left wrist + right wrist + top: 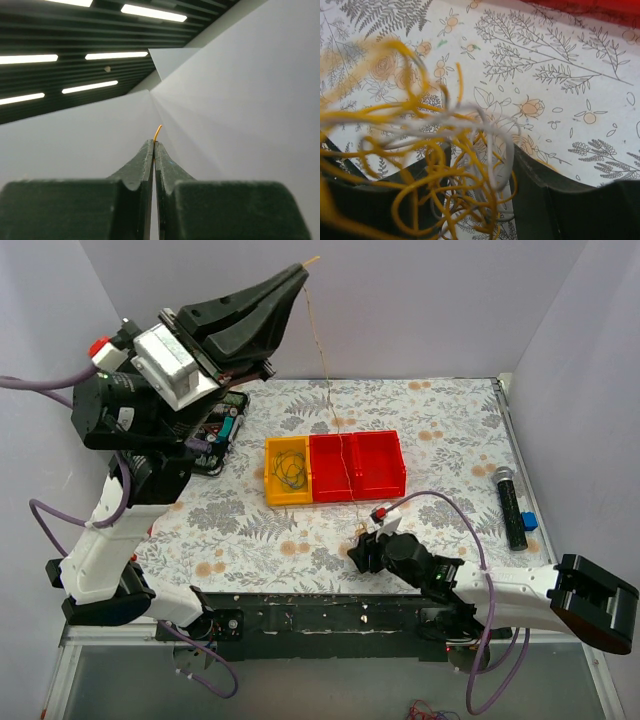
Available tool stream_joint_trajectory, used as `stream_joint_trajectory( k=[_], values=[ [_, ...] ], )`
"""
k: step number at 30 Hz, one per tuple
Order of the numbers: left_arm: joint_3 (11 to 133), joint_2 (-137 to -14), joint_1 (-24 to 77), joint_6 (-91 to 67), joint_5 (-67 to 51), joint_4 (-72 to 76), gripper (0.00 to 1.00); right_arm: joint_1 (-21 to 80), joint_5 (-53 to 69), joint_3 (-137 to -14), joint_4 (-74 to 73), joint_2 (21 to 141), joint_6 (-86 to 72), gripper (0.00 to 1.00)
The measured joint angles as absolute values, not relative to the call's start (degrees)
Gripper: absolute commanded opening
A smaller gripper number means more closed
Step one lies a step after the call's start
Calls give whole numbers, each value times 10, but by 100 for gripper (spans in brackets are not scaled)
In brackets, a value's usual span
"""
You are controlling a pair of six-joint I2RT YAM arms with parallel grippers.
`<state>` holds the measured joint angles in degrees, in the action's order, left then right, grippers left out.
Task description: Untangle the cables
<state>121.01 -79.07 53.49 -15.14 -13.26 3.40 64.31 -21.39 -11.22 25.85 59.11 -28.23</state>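
My left gripper is pinched shut on 1 yellow strand, way up high. Right gripper is opening around the yellow-white tangle just above the table. My worry: pull harder and the knot cinches tighter, or that strand slips out

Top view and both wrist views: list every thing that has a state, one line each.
Left gripper: raised high, shut on the end of the yellow wire.
Yellow wire: pulled taut, running down to the tangle.
Right gripper: low over the table, opening around the tangle.
Tangle: yellow and white wires, knotted together.
Yellow bin: holds a dark coiled wire.
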Motion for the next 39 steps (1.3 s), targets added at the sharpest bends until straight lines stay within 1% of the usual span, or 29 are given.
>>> stream_joint_trajectory(
  k=[10, 14, 16, 20, 22, 24, 27, 30, 34, 36, 39],
  values=[
    [1235, -803, 535, -25, -109, 189, 0, 643, -206, -87, 259, 608, -314, 56],
    [1233, -801, 535, -1, -102, 216, 0, 644, -206, -84, 258, 611, -318, 55],
    [1212, -789, 535, 3, -100, 221, 0, 645, -207, -84, 248, 600, -318, 56],
    [1157, -760, 535, 5, -98, 219, 0, 645, -208, -97, 204, 529, -308, 66],
    [1131, -749, 535, 6, -98, 215, 0, 646, -206, -122, 192, 488, -294, 70],
    [1112, -743, 535, 6, -95, 210, 0, 647, -193, -163, 185, 460, -273, 71],
    [1082, -736, 535, 6, -91, 204, 0, 655, -169, -239, 182, 449, -239, 71],
    [1062, -732, 535, 0, -89, 192, 0, 671, -150, -314, 181, 468, -204, 72],
    [1052, -729, 535, -14, -84, 173, 0, 691, -133, -396, 184, 509, -155, 75],
    [1049, -727, 535, -20, -83, 166, 0, 699, -129, -415, 187, 525, -138, 78],
    [1049, -725, 535, -27, -83, 161, 0, 704, -120, -436, 199, 557, -110, 78]
  ],
)
